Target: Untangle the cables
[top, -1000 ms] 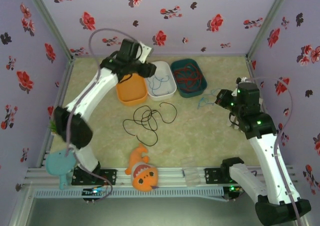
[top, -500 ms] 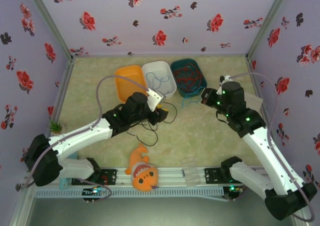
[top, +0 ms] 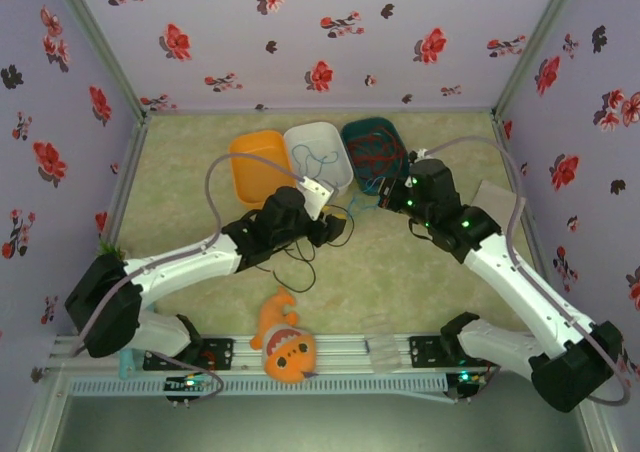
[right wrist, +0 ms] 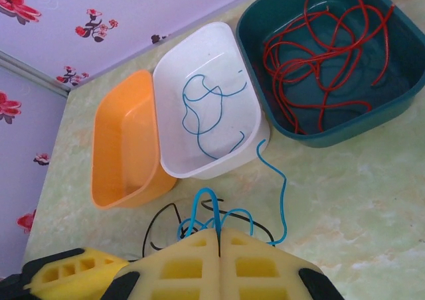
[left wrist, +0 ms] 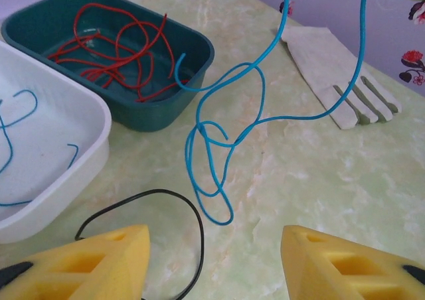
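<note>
1. The table (top: 400,272) is a smooth, pale green marbled surface. Three glossy, round-cornered plastic trays sit side by side at its 12 o'clock edge in the top view: orange tray (top: 258,167), white tray (top: 318,155) and teal tray (top: 372,152).
2. The red cable (right wrist: 325,54) lies wholly inside the teal tray as a thin, loose, many-looped tangle.
3. A short blue strand (right wrist: 211,107) curls in open bends on the floor of the white tray.
4. The right gripper (right wrist: 219,237) has blocky yellow foam fingers pressed flat together on the blue cable (left wrist: 219,160). In the left wrist view this thin wire hangs from 12 o'clock and drops into several narrow loops over the table, at 4 o'clock of the teal tray.
5. The left gripper (left wrist: 214,233) has its two yellow, hollow-celled wedge fingers spread wide apart and holding nothing. They hover well above the table, with the dangling blue loops at their 12 o'clock.
6. The black cable (top: 290,247) lies on the table near its centre in slack, overlapping rings, at 8 o'clock of the left gripper in the top view. One arc (left wrist: 166,200) curves just ahead of the left finger.
7. A pale flat sheet (left wrist: 332,68), slit into strips at one end, lies at 2 o'clock in the left wrist view.
8. A soft orange plush fish (top: 285,342) rests at the table's 6 o'clock edge.
</note>
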You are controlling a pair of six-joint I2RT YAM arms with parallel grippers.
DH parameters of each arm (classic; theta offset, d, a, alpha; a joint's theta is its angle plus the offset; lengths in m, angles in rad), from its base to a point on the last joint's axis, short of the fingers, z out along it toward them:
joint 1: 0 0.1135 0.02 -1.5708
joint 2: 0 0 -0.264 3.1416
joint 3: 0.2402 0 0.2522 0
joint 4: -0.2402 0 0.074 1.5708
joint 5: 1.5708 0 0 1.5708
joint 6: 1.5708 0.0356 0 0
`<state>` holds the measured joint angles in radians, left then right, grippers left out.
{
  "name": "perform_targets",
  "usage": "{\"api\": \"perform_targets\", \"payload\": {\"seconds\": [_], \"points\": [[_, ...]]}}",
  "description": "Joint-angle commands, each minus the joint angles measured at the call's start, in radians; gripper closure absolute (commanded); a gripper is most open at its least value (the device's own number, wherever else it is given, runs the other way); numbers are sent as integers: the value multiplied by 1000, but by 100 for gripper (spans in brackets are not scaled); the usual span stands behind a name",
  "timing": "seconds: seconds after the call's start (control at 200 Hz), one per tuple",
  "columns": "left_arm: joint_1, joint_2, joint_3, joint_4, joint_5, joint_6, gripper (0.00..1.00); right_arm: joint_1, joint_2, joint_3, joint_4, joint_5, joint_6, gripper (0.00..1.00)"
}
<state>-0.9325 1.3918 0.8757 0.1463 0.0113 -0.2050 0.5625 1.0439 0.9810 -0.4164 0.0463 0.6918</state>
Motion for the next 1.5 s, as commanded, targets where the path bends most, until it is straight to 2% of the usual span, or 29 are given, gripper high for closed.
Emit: {"api": "perform_targets", "payload": {"seconds": [0.0,0.235,0.535,0.665,0.76,0.99,1.345,1.415,1.495], "points": [[-8,28,39,35,28,-11,43,13,8,36,39,24,9,100],[-8,52,30,74,106,-29,35,17,14,41,41,30,5,100],[14,144,67,89,94,-99,33,30,17,47,60,19,8,100],[35,183,75,107,94,-133,43,33,10,45,64,10,11,100],[44,191,80,96,94,-132,62,34,0,47,55,17,5,100],[74,141,33,73,62,-126,100,34,-54,54,-35,131,-32,100],[107,52,18,16,-28,-92,100,34,-104,74,-128,228,-58,100],[107,12,14,-7,-65,-74,100,34,-111,84,-178,280,-61,100],[108,-48,8,-48,-133,-34,100,34,-126,92,-265,407,-58,100]]}}
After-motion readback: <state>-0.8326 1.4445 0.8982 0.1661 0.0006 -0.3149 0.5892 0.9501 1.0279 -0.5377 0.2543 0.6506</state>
